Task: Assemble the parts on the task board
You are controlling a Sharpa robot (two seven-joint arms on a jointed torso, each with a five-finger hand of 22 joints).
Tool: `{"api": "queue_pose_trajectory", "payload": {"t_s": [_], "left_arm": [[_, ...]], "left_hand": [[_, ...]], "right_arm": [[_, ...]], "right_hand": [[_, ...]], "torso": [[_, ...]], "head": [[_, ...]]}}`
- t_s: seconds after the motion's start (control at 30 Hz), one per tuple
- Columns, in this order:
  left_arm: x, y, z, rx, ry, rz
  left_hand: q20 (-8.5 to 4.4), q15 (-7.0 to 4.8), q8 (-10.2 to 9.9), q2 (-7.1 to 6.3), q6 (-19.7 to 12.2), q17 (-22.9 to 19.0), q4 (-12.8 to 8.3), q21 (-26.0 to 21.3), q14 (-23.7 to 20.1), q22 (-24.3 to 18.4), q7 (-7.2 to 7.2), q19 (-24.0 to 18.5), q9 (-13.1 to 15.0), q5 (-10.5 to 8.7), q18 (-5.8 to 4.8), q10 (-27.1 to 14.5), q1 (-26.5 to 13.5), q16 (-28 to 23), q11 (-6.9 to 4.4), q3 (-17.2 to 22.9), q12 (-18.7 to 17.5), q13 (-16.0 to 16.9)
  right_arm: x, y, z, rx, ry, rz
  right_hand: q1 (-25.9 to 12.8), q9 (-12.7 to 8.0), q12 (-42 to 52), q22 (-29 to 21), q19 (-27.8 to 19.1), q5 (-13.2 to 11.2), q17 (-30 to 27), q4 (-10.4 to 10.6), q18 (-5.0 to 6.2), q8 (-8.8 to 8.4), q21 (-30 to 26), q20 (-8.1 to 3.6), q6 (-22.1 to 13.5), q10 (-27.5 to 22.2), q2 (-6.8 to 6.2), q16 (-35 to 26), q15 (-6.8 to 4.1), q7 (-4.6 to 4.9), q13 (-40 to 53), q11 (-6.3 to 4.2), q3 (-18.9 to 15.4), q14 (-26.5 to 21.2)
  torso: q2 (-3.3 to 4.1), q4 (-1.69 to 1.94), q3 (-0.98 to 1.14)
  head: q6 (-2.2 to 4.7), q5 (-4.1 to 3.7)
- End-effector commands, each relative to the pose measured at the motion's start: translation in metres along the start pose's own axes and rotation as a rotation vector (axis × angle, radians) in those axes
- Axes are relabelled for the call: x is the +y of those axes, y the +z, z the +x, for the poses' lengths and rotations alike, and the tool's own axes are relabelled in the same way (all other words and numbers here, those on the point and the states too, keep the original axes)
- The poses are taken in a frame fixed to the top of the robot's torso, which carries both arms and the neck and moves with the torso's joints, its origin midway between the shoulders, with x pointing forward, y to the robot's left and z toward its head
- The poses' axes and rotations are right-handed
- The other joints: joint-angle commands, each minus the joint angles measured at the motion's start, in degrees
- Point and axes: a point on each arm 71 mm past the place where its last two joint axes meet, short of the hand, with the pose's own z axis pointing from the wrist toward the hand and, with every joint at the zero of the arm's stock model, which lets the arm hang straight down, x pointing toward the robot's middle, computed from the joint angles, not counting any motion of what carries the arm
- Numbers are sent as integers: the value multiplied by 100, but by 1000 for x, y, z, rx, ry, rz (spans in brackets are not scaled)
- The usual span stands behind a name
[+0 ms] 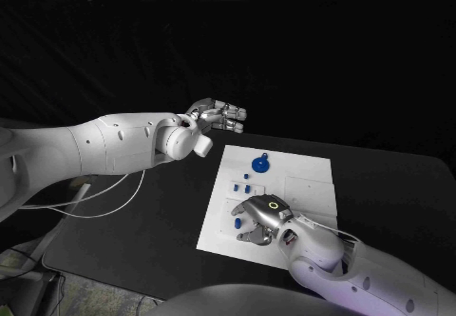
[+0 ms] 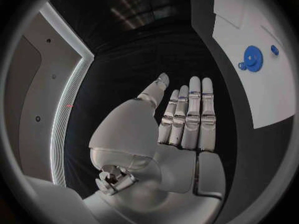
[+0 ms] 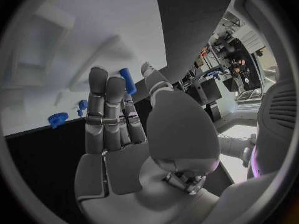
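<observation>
Lying flat in the middle of the black table (image 1: 114, 230), the white task board (image 1: 309, 171) is a smooth rectangle with shallow recesses. A blue toothed gear (image 1: 260, 162) sits at its far end, small blue pegs (image 1: 241, 189) nearer. The right hand (image 1: 258, 217), silver and segmented, hovers over the near end beside a blue peg (image 3: 127, 79). The left hand (image 1: 217, 116) hovers beyond the far left corner, fingers straight, empty.

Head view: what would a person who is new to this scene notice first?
First, the white task board in the middle of the black table, with a blue gear near its far end. The right robot hand is low over the board's near part, by small blue parts. The left robot hand is off the board, past its far left corner, holding nothing.
</observation>
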Motion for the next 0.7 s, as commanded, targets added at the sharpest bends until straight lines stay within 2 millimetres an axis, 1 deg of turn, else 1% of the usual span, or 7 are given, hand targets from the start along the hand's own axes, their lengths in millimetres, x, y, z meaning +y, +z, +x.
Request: {"api": "queue_pose_trajectory", "payload": {"t_s": [0.03,0.13,0.23,0.37,0.5,0.63,0.7], "left_arm": [[-1,0,1,14,-3,3],[-1,0,0,13,-2,3],[0,0,0,12,-2,2],[0,0,-1,12,-2,4],[1,-1,-3,10,-2,5],[3,-3,-6,5,-3,4],[5,-4,-7,1,-3,2]], "left_hand": [[2,18,7,5,0,4,-1,20,2,-19,0,10,8,-20,14,-23,14,2,5,-20,9,-6],[2,18,7,5,0,4,-1,20,2,-19,0,10,8,-20,14,-23,14,2,5,-20,9,-6],[2,18,7,5,0,4,-1,20,2,-19,0,10,8,-20,14,-23,14,2,5,-20,9,-6],[2,18,7,5,0,4,-1,20,2,-19,0,10,8,-20,14,-23,14,2,5,-20,9,-6],[-1,12,7,14,4,6,9,26,12,-27,-2,18,7,-20,16,-3,13,9,-2,-20,11,-5],[-4,9,7,19,6,6,12,30,20,-28,-2,22,7,-19,16,10,9,14,-5,-18,12,-5],[-7,6,8,25,13,7,14,34,25,-29,-6,25,8,-22,15,19,7,18,-8,-13,10,-6]], "right_arm": [[0,-5,-10,-78,42,-4],[-5,-9,-21,-115,75,6],[-14,-13,-34,-151,122,31],[-44,-23,-55,-171,262,124],[-77,-37,-69,-157,391,208],[-109,-54,-77,-114,494,289],[-122,-64,-77,-66,529,333]], "right_hand": [[65,-10,16,-38,216,-12,-20,91,178,-24,22,23,-36,-18,-10,34,35,-3,0,-4,-36,6],[25,-9,26,-59,220,-10,-29,68,169,-23,56,7,-18,89,30,44,16,-6,-1,-32,-29,22],[-111,-7,90,-74,224,-248,-36,-206,84,-22,132,-67,143,533,254,51,-76,65,-8,-166,213,75],[-576,7,113,5,238,-457,-30,-560,-166,4,468,-233,479,1548,466,25,-234,215,10,-400,976,181],[-775,71,279,65,243,-345,7,-588,-239,35,649,-347,982,2118,620,37,-358,83,88,-609,1134,199],[-887,302,1066,70,238,-196,60,-658,-396,11,713,-508,1390,2505,710,9,-501,-99,795,-831,707,213],[-876,612,3405,123,259,-14,215,-654,-556,30,903,-552,1373,1238,953,100,-563,-157,3257,-915,220,296]], "torso": [[-5,-8,0],[-4,-11,-2],[-2,-13,-1],[-11,-19,0],[-30,-34,-1],[-61,-66,1],[-82,-84,6]], "head": [[32,-30],[71,-79],[91,-114],[147,-195],[182,-294],[180,-411],[189,-465]]}}
